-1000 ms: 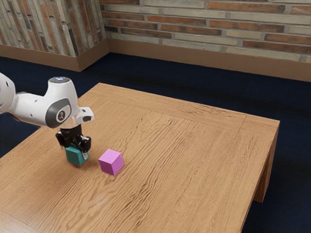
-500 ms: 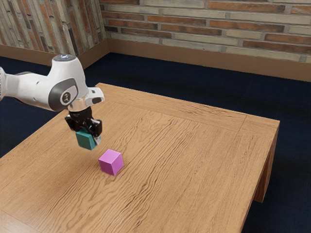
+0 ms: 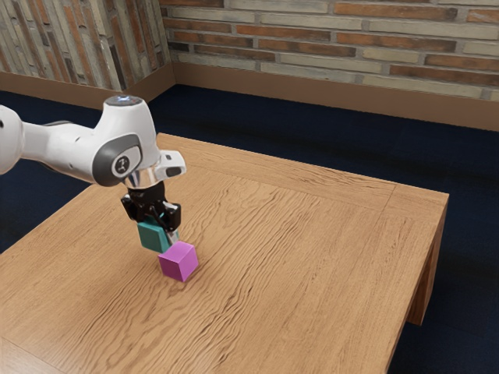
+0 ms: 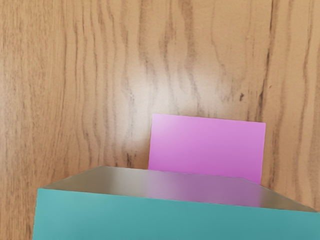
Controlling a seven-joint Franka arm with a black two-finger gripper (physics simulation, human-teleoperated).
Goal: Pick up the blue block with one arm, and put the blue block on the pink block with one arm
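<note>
A teal-blue block (image 3: 154, 237) hangs in the air, with my black gripper (image 3: 158, 231) shut on it from two sides. It is just above and slightly toward the exterior view's left of the pink block (image 3: 178, 261), which rests on the wooden table (image 3: 296, 265). In the wrist view the held blue block (image 4: 170, 212) looms large and close under my hand, and the pink block's top (image 4: 207, 146) shows past it on the wood.
The table's far edge and the right edge in the exterior view drop to a dark blue floor (image 3: 312, 132). A brick wall (image 3: 327, 39) stands behind.
My arm has lifted the blue block off the table and carried it toward the exterior view's right, from beside the pink block to just above its near-left corner.
</note>
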